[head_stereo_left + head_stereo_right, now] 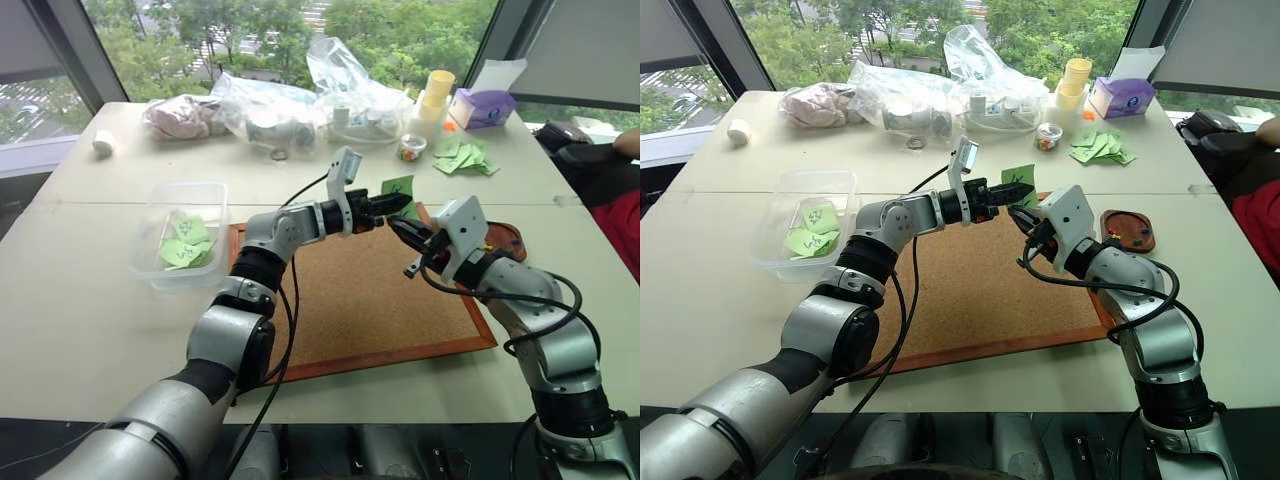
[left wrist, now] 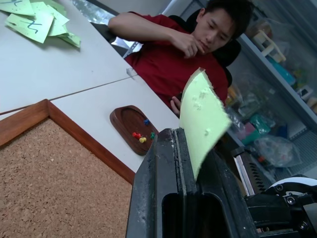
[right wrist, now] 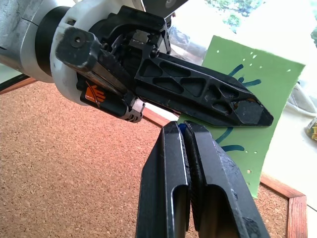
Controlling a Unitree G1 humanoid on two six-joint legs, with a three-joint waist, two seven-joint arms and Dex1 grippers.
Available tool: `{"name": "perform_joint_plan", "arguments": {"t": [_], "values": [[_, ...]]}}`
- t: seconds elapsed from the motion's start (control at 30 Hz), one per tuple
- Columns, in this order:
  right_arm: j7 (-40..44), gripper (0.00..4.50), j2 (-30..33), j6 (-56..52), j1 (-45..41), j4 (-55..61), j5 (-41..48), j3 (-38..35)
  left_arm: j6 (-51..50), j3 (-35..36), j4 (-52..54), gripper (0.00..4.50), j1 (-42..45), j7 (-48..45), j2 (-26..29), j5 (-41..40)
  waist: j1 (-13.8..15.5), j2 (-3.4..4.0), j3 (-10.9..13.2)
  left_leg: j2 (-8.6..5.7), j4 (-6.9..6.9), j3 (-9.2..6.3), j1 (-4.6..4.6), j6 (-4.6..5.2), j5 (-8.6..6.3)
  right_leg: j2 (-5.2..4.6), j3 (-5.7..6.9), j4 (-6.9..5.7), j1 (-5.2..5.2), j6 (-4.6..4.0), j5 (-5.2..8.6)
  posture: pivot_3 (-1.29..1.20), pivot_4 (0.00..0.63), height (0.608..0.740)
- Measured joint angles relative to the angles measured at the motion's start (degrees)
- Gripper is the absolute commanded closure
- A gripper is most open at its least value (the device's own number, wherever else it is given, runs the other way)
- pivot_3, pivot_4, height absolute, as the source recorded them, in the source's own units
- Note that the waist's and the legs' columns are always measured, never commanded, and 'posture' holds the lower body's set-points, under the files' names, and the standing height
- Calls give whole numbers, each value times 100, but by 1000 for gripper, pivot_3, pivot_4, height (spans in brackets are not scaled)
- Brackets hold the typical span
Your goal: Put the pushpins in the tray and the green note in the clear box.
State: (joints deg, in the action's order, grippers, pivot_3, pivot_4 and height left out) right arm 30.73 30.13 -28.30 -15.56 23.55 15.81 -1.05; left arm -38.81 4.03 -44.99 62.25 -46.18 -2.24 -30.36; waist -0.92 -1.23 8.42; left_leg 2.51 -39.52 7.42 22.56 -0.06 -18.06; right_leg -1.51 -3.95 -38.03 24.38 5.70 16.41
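Two robot arms meet above a cork board [image 1: 370, 300] that lies on a pale worktop [image 1: 90, 300]. Left of the cork board sits the clear box [image 1: 180, 232], holding a few green slips. Reaching in from the left, the left pincer [image 1: 392, 206] hangs over the cork board's far edge, its two black fingers clamped together on the green note [image 2: 203, 116]. The note stands upright on edge in that grip, blue handwritten marks on its face and small pinholes through it.

Just to the right, the right pincer [image 1: 1023, 218] points toward the note from the opposite side. Its fingers are pressed together, with nothing held between the tips. Its tips are just beside the lower part of the note.

Right of the cork board, just beyond its wooden frame, rests the tray [image 1: 1128, 230], a small dark wooden dish. Inside lie the pushpins [image 2: 141, 136]: red, yellow, green and blue heads.

Beyond the cork board, toward the window, are loose green slips [image 1: 462, 157] and clear plastic bags [image 1: 300, 105]. A person in a red shirt [image 2: 168, 64] sits at the worktop's right end.
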Motion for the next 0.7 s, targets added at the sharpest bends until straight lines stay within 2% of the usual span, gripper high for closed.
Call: {"name": "perform_joint_plan", "arguments": {"t": [0.33, 0.7], "values": [[-84, 4500, -144, 69, 5, 0, -7, 65, 794, -627, 152, 4458, -220, -380, 211, 857, 5, 0, 0, 1, 0, 0, 0, 0, 0, 0, 0, 0, 0, 0, 0, 0, 150, 738], [-304, 4500, -245, 30, 15, 54, 95, -22, 1022, -667, -184, 4458, -245, -400, 293, 1255, 5, 0, 0, 0, 0, 0, 4, 1, 0, 0, 0, 1, 3, 0, 0, 0, 150, 738]]}}
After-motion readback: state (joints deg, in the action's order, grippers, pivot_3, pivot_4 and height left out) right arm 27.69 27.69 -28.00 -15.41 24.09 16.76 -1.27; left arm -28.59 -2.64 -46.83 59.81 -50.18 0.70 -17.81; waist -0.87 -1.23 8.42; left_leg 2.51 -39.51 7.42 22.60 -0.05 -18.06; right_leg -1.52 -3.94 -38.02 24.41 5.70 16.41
